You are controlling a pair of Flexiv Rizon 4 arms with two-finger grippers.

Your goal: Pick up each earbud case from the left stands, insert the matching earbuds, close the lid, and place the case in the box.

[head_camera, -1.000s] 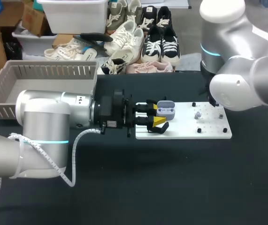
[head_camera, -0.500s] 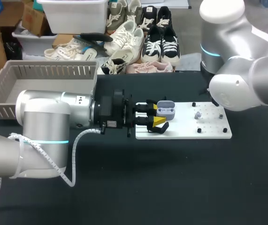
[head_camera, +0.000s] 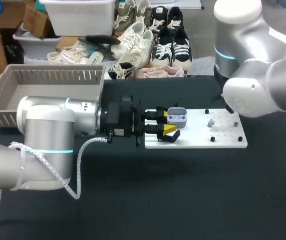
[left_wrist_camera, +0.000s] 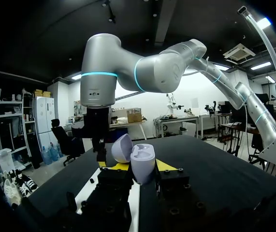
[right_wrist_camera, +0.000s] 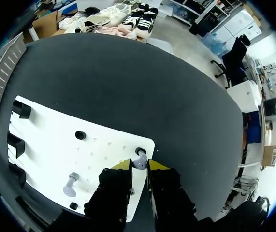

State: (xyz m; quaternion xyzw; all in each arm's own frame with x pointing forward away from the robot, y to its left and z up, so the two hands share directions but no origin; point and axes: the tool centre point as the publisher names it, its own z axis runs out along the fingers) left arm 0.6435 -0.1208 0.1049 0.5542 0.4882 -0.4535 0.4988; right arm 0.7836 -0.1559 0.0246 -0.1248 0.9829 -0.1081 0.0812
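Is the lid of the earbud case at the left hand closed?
No: the left wrist view shows the earbud case between the yellow tips of the left hand with its lid swung open.

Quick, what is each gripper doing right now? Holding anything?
The left gripper is closed on the open case.
The right gripper looks closed on an earbud.

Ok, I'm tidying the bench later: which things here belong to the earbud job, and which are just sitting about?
Job: open earbud case, held by the left gripper; two earbuds; black stands; white board; grey box; right gripper.
Just there: black pegs.
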